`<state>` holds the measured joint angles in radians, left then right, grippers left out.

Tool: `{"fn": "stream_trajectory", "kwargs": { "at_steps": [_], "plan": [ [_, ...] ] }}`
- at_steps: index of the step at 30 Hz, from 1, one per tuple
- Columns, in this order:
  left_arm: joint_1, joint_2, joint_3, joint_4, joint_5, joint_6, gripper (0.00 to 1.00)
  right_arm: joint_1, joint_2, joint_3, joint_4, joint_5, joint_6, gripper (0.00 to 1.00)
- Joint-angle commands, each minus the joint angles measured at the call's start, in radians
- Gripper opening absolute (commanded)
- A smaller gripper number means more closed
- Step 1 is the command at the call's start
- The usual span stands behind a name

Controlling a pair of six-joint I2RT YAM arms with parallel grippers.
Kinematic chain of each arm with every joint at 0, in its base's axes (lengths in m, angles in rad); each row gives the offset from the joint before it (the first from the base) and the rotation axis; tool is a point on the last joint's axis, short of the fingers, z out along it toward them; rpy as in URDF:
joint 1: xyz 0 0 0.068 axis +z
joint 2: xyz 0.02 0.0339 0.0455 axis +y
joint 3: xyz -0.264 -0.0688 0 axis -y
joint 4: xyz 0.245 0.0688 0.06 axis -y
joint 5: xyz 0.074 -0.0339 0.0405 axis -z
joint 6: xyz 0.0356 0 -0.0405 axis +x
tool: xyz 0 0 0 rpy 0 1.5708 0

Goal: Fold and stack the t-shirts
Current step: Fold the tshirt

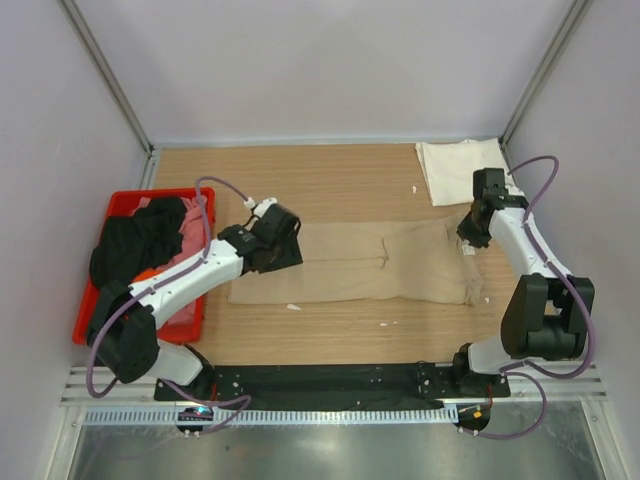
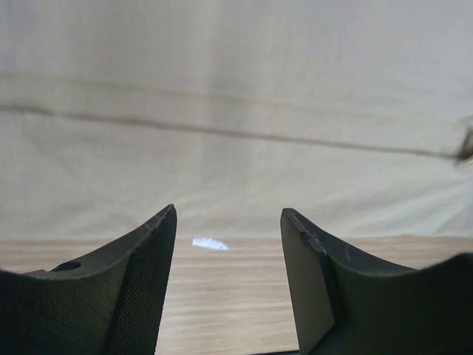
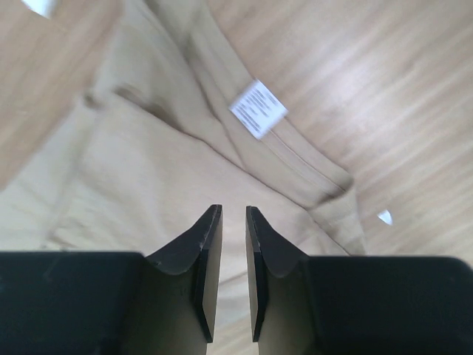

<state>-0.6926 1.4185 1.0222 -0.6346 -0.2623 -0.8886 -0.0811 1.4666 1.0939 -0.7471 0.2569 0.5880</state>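
From above, the left gripper (image 1: 275,240) hangs over the left end of the tan t-shirt (image 1: 350,265), which lies spread flat mid-table; the right gripper (image 1: 478,232) is over its right end. Left wrist: jaws wide apart, empty, cloth edge just beyond the tips. Right wrist: jaws barely parted, empty, shirt beneath them.

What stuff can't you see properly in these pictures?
- Top view: the left pincer covers part of the left end of the tan t-shirt.
- Top view: the black t-shirt hides what lies deeper in the red bin.
- Right wrist view: the print on the label is too blurred to read.
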Motion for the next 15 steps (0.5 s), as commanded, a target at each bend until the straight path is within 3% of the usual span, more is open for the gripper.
{"fn": "stream_trajectory", "kwargs": {
  "at_steps": [1,5,15],
  "plan": [
    [0.05,0.065,0.114,-0.017,-0.107,0.103,0.6,-0.003,0.049,0.072,0.092,-0.065,-0.042,0.25],
    [0.132,0.17,0.196,0.002,-0.114,0.154,0.6,-0.003,0.133,0.129,0.169,-0.094,-0.05,0.15],
    [0.291,0.43,0.325,0.036,-0.091,0.221,0.59,-0.002,0.325,0.221,0.239,-0.068,-0.047,0.13]
  ]
}}
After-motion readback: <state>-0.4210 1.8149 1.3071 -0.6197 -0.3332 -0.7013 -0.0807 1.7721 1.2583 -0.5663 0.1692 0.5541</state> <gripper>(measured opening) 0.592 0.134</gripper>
